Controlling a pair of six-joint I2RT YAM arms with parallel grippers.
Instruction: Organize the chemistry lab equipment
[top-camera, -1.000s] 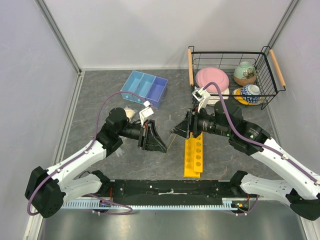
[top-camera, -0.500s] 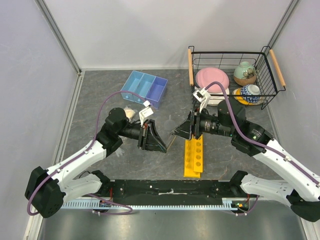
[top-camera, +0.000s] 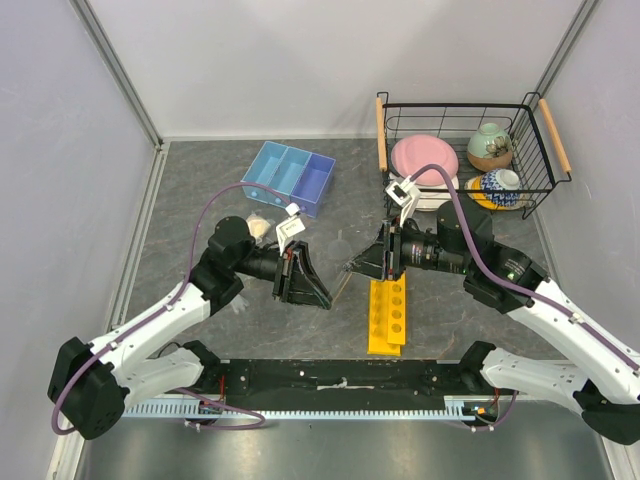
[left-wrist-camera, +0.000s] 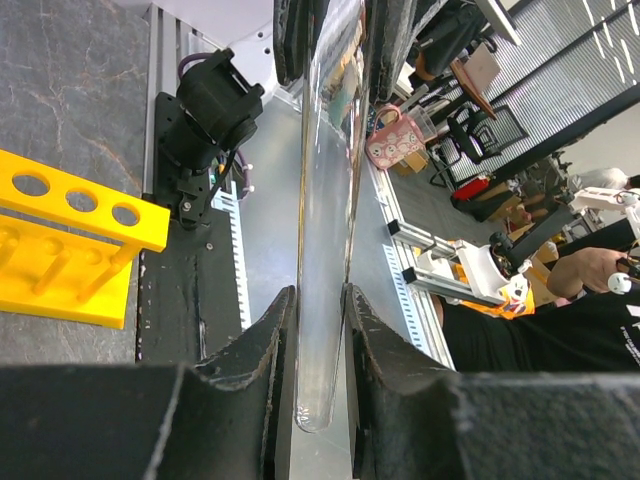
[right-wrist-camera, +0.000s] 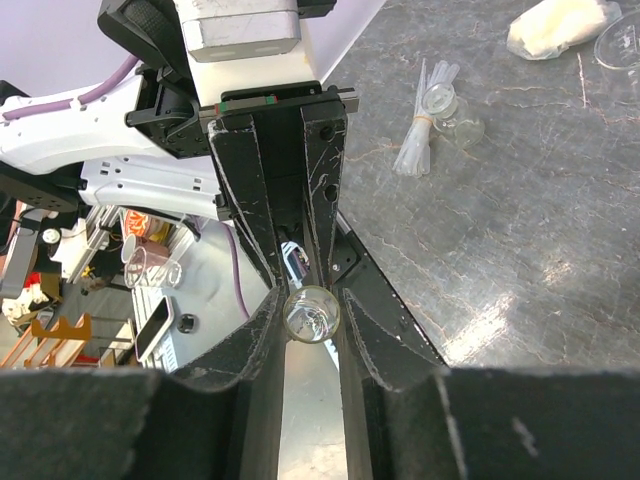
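Note:
A thin clear test tube (top-camera: 341, 283) (left-wrist-camera: 325, 230) hangs above the table between my two grippers, which face each other. My left gripper (top-camera: 324, 296) (left-wrist-camera: 320, 300) is shut on the tube's rounded closed end. My right gripper (top-camera: 353, 266) (right-wrist-camera: 311, 302) is shut on the tube's open mouth (right-wrist-camera: 311, 314), with both pads against the glass. The yellow rack (top-camera: 388, 315) (left-wrist-camera: 70, 240) lies flat just below the right gripper. The blue three-compartment tray (top-camera: 290, 175) sits at the back left. A cream lump (top-camera: 260, 228) (right-wrist-camera: 560, 28) lies behind the left arm.
A black wire basket (top-camera: 455, 100) at the back right holds a pink plate (top-camera: 425, 158) and two ceramic bowls (top-camera: 490, 147). A banded bundle of clear tubes (right-wrist-camera: 418, 148) and a small clear vessel (right-wrist-camera: 455, 118) lie on the table by the left arm.
My right gripper's jaws have closed in onto the tube's open end. The left gripper has kept its hold, and both arms have barely shifted.

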